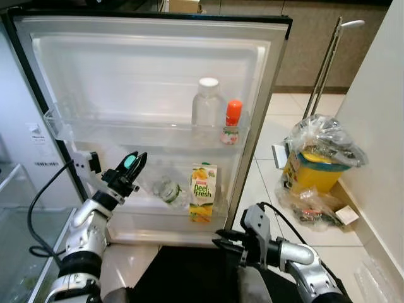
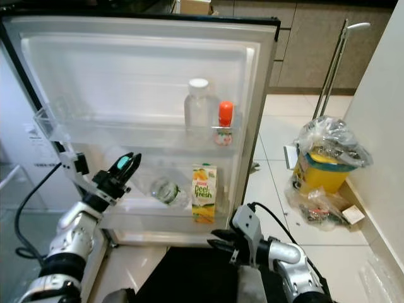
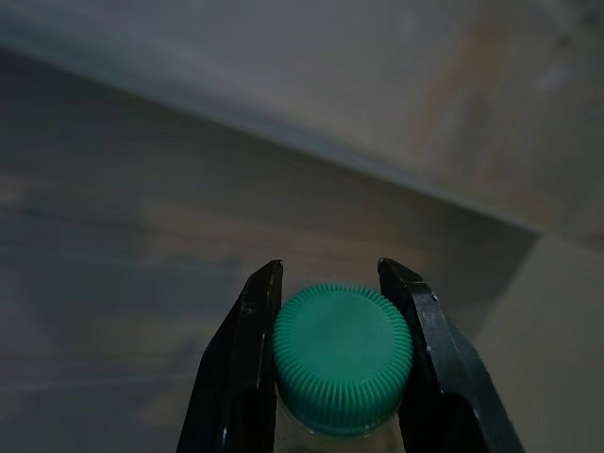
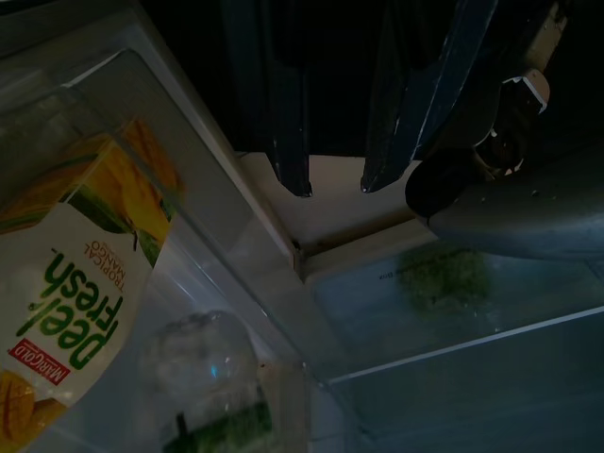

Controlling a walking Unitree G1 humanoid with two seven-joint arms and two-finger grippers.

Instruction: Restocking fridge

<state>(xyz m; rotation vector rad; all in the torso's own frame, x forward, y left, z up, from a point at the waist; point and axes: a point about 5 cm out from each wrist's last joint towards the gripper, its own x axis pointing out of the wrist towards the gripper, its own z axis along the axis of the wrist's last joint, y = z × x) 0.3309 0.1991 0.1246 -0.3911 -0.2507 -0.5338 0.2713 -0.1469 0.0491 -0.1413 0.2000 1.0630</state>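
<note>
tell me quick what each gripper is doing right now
Left gripper: shut on a green-capped bottle.
Right gripper: open, holding nothing, low by the fridge door.

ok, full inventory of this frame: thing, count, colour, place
fridge door: 1, white, open, facing robot
clear bottle: 1, white cap, upper door shelf
sauce bottle: 1, orange cap, upper shelf, beside clear bottle
juice carton: 1, yellow-green, lower door shelf
bin: 1, yellow, plastic-lined, on floor by the wall
green-capped bottle: 1, between left fingers
left gripper: shut on green-capped bottle, near lower shelf
right gripper: open, low, below carton
</note>
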